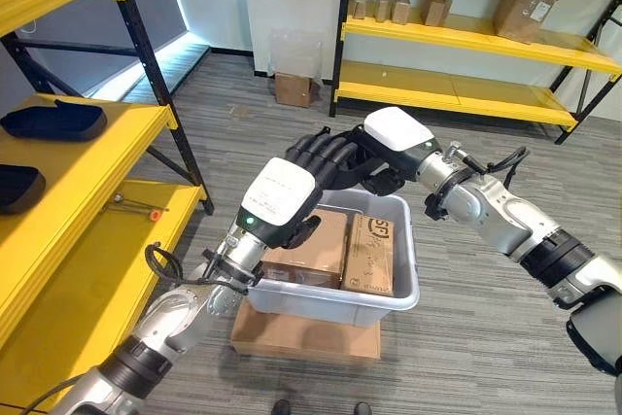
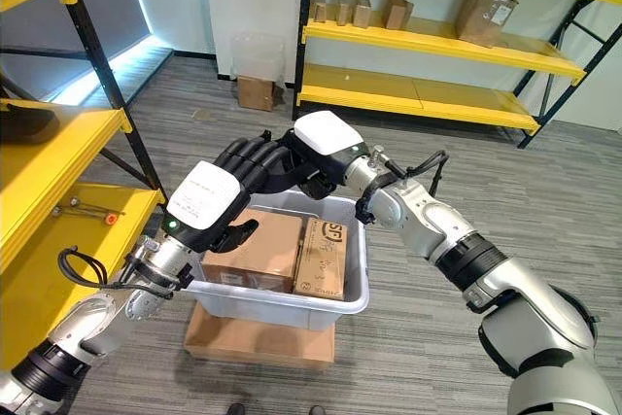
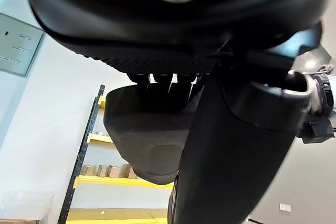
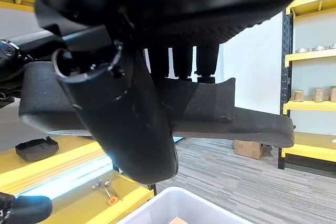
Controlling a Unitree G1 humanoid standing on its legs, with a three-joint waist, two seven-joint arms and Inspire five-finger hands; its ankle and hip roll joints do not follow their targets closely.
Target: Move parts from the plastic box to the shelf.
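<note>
I see a grey carpet floor (image 1: 466, 337) with yellow shelves (image 1: 466, 94) at the back and more on my left (image 1: 68, 172). A white plastic box (image 1: 389, 298) sits on a closed cardboard box (image 1: 301, 337). In it are two brown cartons (image 1: 316, 245). Two dark parts (image 1: 53, 121) lie on the left shelf. Above the box, my right hand (image 1: 389, 157) curls its fingers (image 4: 184, 59) around one more dark part (image 4: 236, 121). My left hand (image 1: 277, 206) is over the box too, and its fingers are open.
</note>
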